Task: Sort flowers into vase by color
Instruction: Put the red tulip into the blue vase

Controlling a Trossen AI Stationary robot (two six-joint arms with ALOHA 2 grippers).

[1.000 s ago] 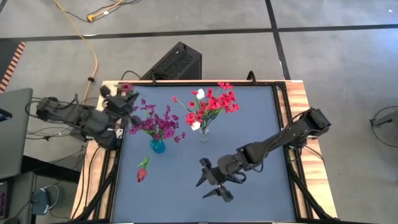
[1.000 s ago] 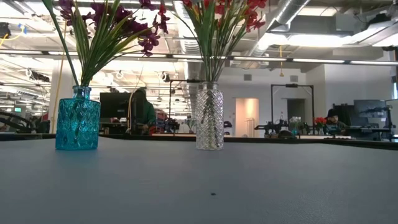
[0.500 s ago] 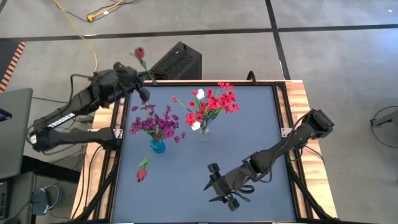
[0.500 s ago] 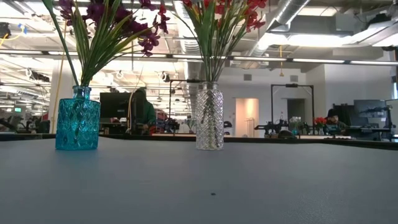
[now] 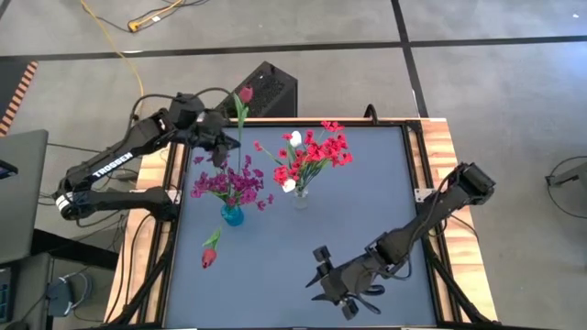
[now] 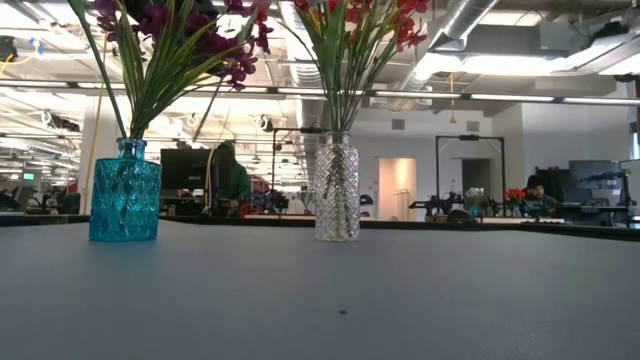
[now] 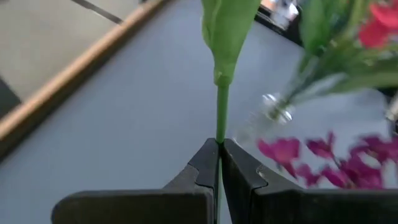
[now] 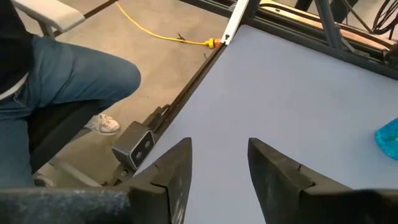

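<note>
Left gripper (image 7: 219, 163) pinches the tulip (image 5: 244, 94) stem low; it may swing, perhaps missing the clear vase (image 5: 300, 197). Right gripper (image 8: 219, 163) spread.

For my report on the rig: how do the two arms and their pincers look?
Both arms are dark, jointed and slim. The left arm carries white "TROSSEN" lettering and loose black cables. Each pincer, left and right, has two flat, dark, angular fingers.

Overhead cam angled down, low cam table-level, both share blue vase (image 5: 231, 215), wrist cams close
</note>
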